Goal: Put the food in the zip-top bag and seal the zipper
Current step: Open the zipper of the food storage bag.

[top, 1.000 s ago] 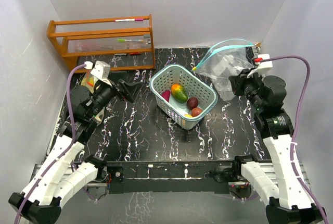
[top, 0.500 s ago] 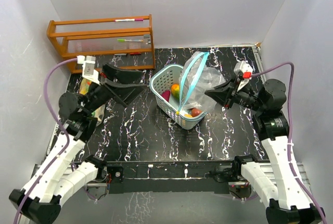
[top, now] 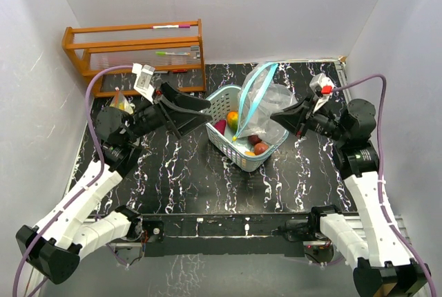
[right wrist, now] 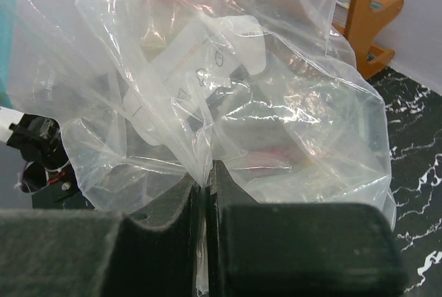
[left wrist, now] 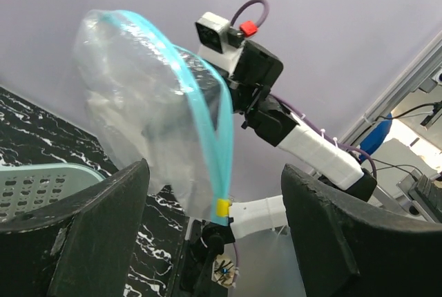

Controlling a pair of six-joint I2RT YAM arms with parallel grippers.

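The clear zip-top bag (top: 266,107) with a teal zipper strip hangs in the air over the pale teal basket (top: 243,160). My right gripper (top: 280,117) is shut on the bag's plastic (right wrist: 228,97) and holds it up. My left gripper (top: 199,109) is open, raised just left of the bag's zipper end; the teal zipper (left wrist: 214,152) with its yellow slider (left wrist: 221,207) hangs beyond its fingertips without touching. In the basket lie a mango (top: 233,119), a dark red fruit (top: 254,139), a red round fruit (top: 261,148) and a purple piece (top: 220,126). Bananas and pepper are not visible.
A wooden rack (top: 135,54) with pens stands at the back left. A small packet (top: 119,105) lies on the black marbled table (top: 200,179) by the left arm. White walls enclose the table on three sides.
My right gripper has brought the bag from the back right to above the basket. My left gripper has risen and swung right toward the bag's zipper end.
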